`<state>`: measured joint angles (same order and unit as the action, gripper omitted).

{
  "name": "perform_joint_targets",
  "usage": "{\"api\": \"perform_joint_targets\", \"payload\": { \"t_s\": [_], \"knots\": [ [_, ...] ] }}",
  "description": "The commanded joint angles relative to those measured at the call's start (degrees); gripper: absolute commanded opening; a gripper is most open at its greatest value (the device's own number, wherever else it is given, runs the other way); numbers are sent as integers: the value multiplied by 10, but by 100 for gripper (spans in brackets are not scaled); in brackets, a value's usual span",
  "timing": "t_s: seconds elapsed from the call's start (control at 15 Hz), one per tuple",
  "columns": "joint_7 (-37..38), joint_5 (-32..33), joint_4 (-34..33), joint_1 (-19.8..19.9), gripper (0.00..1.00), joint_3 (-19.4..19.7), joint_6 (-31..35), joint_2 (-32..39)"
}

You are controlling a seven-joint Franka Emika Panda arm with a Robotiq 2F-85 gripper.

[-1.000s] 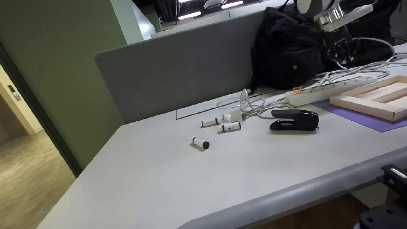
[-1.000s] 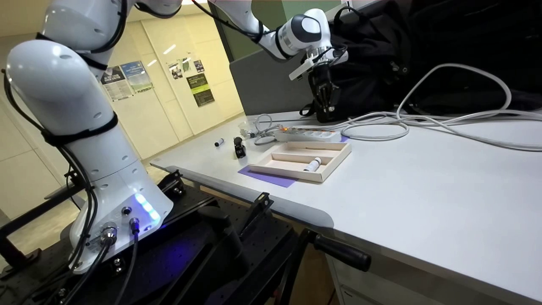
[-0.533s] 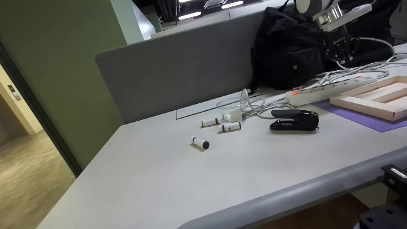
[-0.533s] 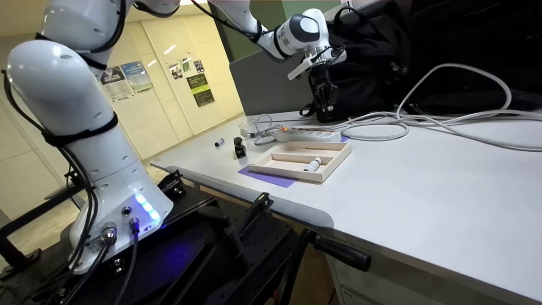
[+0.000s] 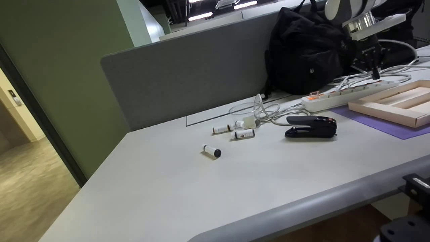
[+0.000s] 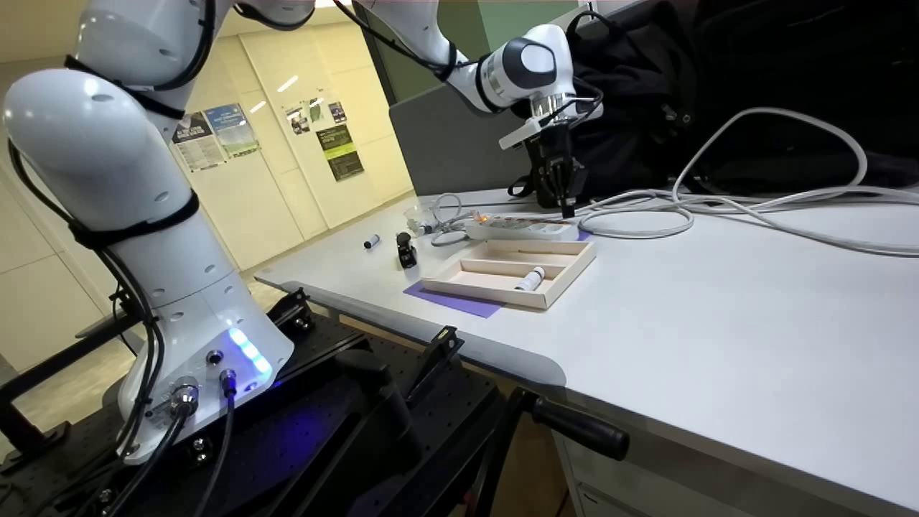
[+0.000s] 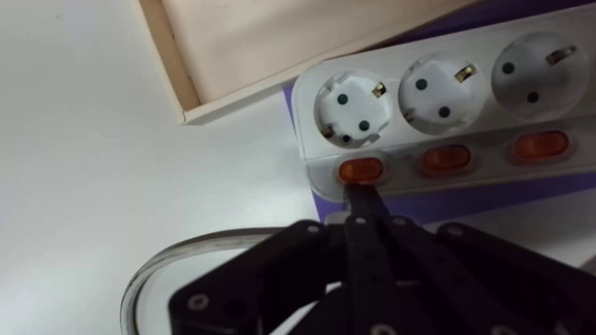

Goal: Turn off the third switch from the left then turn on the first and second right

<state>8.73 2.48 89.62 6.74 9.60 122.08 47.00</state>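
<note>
Since the tool, closed on nothing, sits right at the end switch of the power strip, touch unclear, pressing off-centre may not flip that switch; strip seems loose on the purple sheet beneath it, so sideways load might skid it.

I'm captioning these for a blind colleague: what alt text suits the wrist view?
Shut black gripper, its tip at the end orange switch of a white power strip, contact unclear. Two more orange switches and three round sockets show; a purple sheet lies beneath, a pale tray beside.
</note>
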Motion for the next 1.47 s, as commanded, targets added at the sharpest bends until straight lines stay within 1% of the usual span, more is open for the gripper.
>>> {"api": "perform_joint_targets", "payload": {
  "t_s": [0.0,0.53,1.0,1.2,1.4],
  "knots": [
    [-9,-16,7,15,0,-10,1,0],
    [-12,-19,34,13,0,-6,15,-24],
    [-10,-15,68,10,0,-3,50,-41],
    [-10,-15,75,11,0,-3,75,-37],
    [-9,-12,68,8,0,-4,75,-20]
  ]
}}
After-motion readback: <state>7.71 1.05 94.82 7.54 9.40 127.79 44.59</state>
